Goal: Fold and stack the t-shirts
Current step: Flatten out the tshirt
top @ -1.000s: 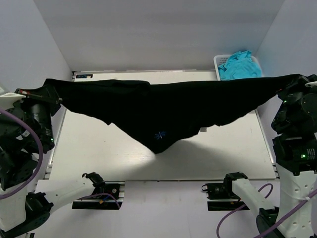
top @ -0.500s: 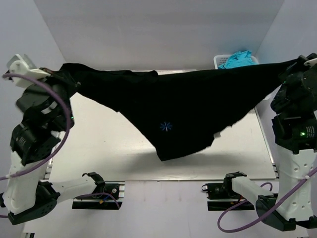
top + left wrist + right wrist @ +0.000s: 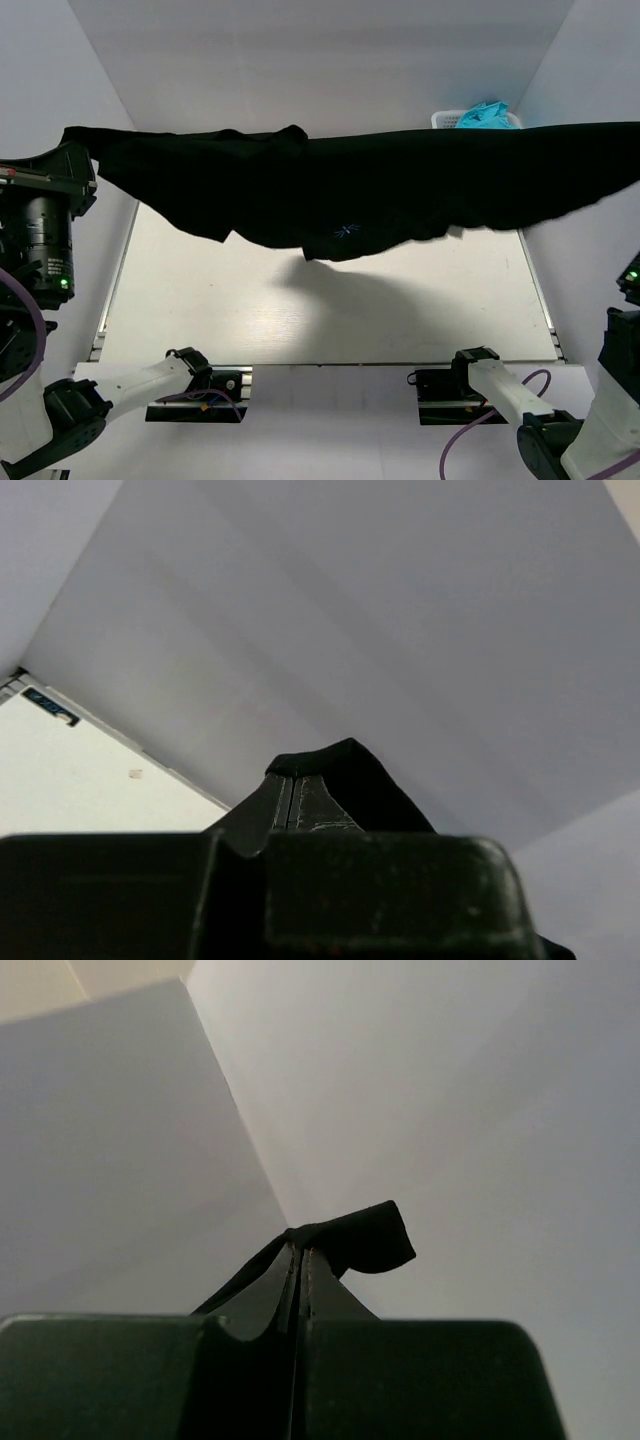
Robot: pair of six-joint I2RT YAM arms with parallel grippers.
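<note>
A black t-shirt (image 3: 350, 190) with a small pale star print hangs stretched wide across the top view, held high above the white table (image 3: 320, 310). My left gripper (image 3: 293, 780) is shut on its left end, a fold of black cloth (image 3: 335, 765) poking past the tips. My right gripper (image 3: 300, 1252) is shut on the right end, where a flap of cloth (image 3: 365, 1238) sticks out. In the top view the left gripper (image 3: 75, 150) is at the far left; the right gripper is out of frame at the right edge.
A white basket (image 3: 445, 121) holding a turquoise shirt (image 3: 480, 114) stands at the table's far right corner, partly hidden behind the black shirt. White walls close in the table at the back and both sides. The arm bases (image 3: 200, 375) sit at the near edge.
Both arms have risen and spread, lifting the black shirt higher and pulling it flatter. Its hanging middle has swung up higher. The right gripper has gone out of the top view.
</note>
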